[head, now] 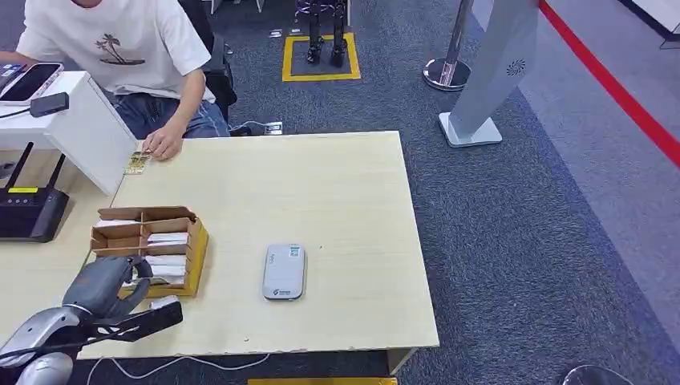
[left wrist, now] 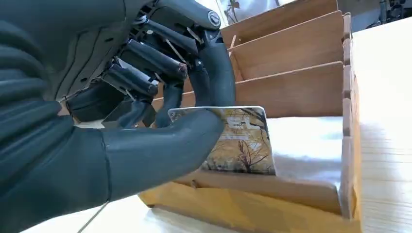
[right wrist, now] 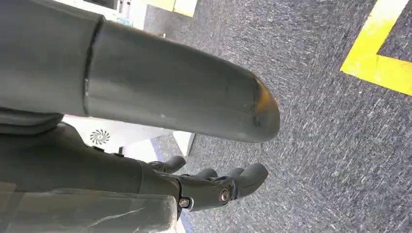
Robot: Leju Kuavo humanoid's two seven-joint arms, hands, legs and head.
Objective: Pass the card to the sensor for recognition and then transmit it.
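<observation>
The left hand (head: 108,282) is reaching in over the near left corner of the light wooden table (head: 345,200) and is grasping a card (left wrist: 240,141) at the wooden box (head: 192,249), which is sitting on the table's left side. In the left wrist view the thick thumb (left wrist: 160,145) is pressing on the card's printed face, a yellow-brown picture of bare trees, while the darker fingers (left wrist: 150,63) are curling down behind its upper edge, so the card is being pinched between them. The card is standing roughly upright in the box's nearest compartment, just in front of a stack of white cards (left wrist: 311,145), with the box's front wall crossing below it. The wooden dividers of the box are rising behind it, 1 after another. To the right of the box, well apart from it, a small white and grey sensor (head: 284,271) is lying flat on the table. At the table's far left corner a person in a white T-shirt (head: 128,40) is resting a hand (head: 163,143) just beside another card (head: 137,163). A black router (head: 30,210) is standing on the neighbouring desk to the left. The right hand (right wrist: 214,182) is hanging over the grey carpet (right wrist: 316,121), grasping nothing, its fingers lying loosely extended with the thumb held apart from them.
</observation>
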